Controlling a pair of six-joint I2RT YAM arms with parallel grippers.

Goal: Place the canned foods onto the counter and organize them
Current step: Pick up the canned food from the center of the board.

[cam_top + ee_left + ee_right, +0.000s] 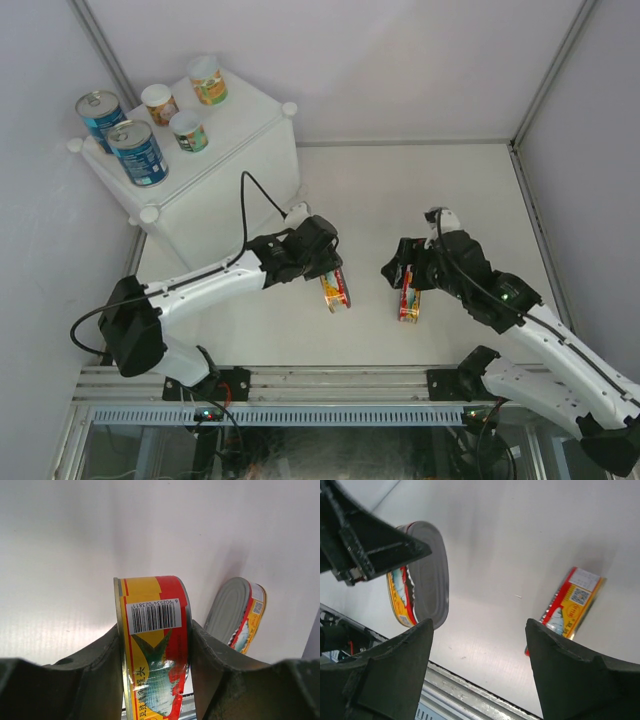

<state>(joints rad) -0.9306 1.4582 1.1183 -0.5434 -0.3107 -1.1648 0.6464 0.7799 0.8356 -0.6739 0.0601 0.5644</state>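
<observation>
step: likely fetching last two tins | left fingers (95, 670) clamped on oval tin (155, 650), front-right of counter (225, 195) | right fingers (395, 670) spread, empty, beside second tin (572, 605) farther right | next: right fingers take held tin from left

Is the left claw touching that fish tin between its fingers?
Touching. In the left wrist view the left gripper clamps the tin, both fingers pressed against its sides, no gap.

Place: robotics lab test cell.
Enclosure: plain white panel walls (400, 60), grey metal corner posts (544, 85).
Work surface: flat white bench (400, 200).
Mounting: ribbed aluminium rail (330, 385) at the bench's near edge.
Equipment: left white-and-black robot arm (200, 285); right white-and-black robot arm (560, 345).
Cabling: loose black cable (243, 210).
</observation>
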